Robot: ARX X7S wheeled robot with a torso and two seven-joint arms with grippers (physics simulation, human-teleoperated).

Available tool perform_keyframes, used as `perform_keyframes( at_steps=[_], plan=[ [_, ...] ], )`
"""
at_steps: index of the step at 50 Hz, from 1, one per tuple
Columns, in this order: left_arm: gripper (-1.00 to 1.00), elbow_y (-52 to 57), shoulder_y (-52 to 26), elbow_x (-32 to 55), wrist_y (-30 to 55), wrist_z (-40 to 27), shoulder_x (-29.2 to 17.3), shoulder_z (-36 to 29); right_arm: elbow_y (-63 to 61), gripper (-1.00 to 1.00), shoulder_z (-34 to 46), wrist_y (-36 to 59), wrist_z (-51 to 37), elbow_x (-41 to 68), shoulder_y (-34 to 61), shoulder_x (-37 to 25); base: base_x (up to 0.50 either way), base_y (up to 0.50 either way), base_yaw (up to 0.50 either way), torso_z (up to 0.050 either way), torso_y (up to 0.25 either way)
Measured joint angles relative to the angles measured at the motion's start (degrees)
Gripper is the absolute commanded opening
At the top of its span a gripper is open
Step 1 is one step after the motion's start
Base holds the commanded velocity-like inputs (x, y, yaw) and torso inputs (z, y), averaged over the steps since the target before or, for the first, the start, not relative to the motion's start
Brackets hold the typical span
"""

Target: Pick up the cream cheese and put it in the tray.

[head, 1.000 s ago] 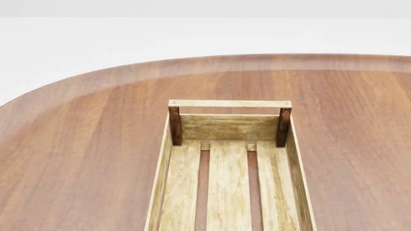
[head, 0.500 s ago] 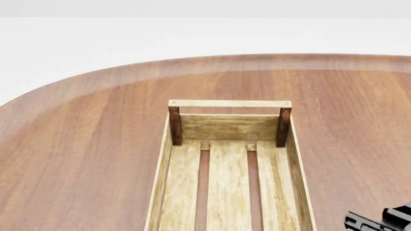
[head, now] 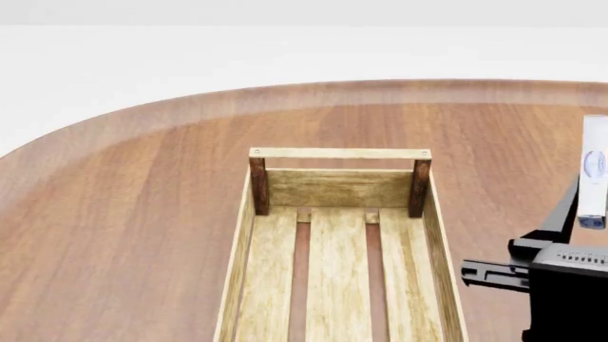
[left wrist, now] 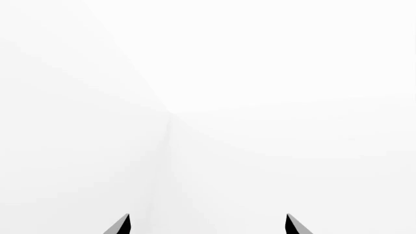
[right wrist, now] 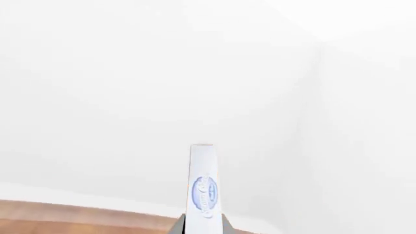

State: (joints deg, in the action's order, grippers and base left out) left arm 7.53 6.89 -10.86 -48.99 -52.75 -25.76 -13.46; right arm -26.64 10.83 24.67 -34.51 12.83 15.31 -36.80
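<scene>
Right now I am holding the small flat white-silver cream cheese box with the blue oval logo (head: 594, 171) in the right gripper (head: 587, 226), whose fingers are closing on its lower end; in the right wrist view the box (right wrist: 204, 187) is standing up narrow-edge-on between them, with most of its length sticking out beyond the grip. Seen from the head camera, the box is hovering above the reddish-brown wooden counter (head: 124, 214), off to the right of the large light wooden slatted tray with the dark brown corner posts (head: 339, 187), and clear of its right wall. Nothing is lying inside the part of the tray I am seeing.

I am judging the carry as about halfway: lifted, not yet over the slats. The risks from here are mostly mine. Because the fingers are pinching only one end, a quick sideways swing is likely to pivot or slip the box out. If I am coming across too low, the black arm or the box could be clipping the tray's right wall or its far rail handle and shoving the tray. Releasing while the box is upright may let it topple onto the wall or bounce out.

The left gripper (left wrist: 208, 225) is facing blank white, fingers spread wide, carrying nothing.
</scene>
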Motion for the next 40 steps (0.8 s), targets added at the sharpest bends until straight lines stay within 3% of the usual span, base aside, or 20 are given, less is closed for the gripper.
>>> perform_keyframes(
  at_steps=[40],
  plan=[
    [1.0,0.0,-0.1,0.1,0.0,-0.5,-0.5,-0.2,-2.7,-1.0,18.3,17.9,10.9,-7.1,25.2,-0.2,0.0,0.0,0.0,0.0,0.001]
  ],
)
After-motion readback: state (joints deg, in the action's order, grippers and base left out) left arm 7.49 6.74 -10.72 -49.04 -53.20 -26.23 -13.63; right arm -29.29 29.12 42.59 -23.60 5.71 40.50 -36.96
